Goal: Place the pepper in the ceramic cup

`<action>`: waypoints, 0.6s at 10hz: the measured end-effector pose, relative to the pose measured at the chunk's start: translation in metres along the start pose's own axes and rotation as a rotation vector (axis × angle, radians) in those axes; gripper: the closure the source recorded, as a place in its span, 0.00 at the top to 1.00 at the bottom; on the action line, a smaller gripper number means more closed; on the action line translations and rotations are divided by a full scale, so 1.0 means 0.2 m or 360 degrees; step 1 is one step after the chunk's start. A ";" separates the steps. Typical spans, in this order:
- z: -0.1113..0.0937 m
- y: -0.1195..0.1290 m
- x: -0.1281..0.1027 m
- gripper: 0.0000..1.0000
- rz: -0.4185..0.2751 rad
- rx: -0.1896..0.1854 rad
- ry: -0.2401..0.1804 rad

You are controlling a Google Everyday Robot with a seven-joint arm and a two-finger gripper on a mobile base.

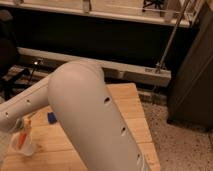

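The white ceramic cup (pixel 24 148) stands on the wooden table (pixel 125 107) at the lower left. The orange pepper (pixel 21 139) stands roughly upright with its lower part inside the cup. My gripper (pixel 26 125) is at the end of the pale forearm (pixel 25 105), directly over the cup and the pepper's top, and only a sliver of it shows. The thick white upper arm (pixel 95 125) fills the middle of the view and hides much of the table.
A small blue object (pixel 51 117) lies on the table to the right of the cup. Behind the table run a dark wall, a grey ledge (pixel 125 67) and a slanted metal pole (pixel 170 42). To the right are speckled floor (pixel 180 145) and a dark cabinet (pixel 192 75).
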 end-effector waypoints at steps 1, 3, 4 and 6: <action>0.00 0.00 -0.01 0.80 0.0001 -0.0004 0.0001; 0.00 0.00 -0.01 0.80 0.0010 -0.0011 0.0002; 0.00 0.01 -0.01 0.80 0.0014 -0.0014 0.0002; -0.01 0.01 -0.01 0.80 0.0035 -0.0013 -0.0019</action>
